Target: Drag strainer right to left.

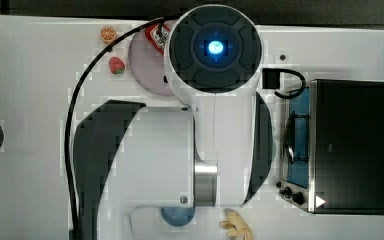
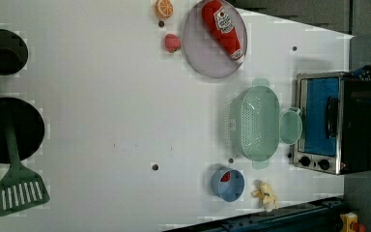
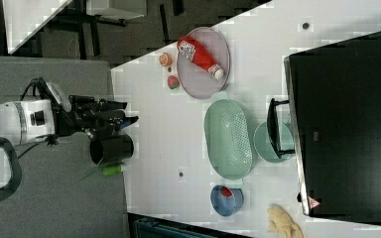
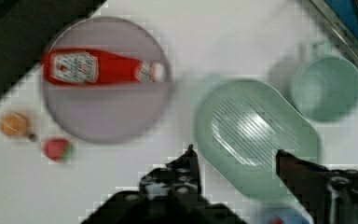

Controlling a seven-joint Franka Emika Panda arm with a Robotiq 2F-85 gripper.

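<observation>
We see the gripper (image 4: 235,156) spread wide, nothing pinched, hovering above the strainer (image 4: 256,140), one finger (image 4: 189,163) off its rim, the other over its far edge. In the left view the strainer (image 2: 257,123) sits on the white table (image 2: 116,96), touching the green mug (image 2: 290,127) (mug is between strainer and toaster oven (image 2: 333,123)). Grey plate (image 2: 211,48) with ketchup bottle (image 2: 222,26) lies just beyond one end tab; blue bowl (image 2: 228,184) near the other end. Strawberry (image 2: 172,42) and orange slice (image 2: 164,8) farther off.
</observation>
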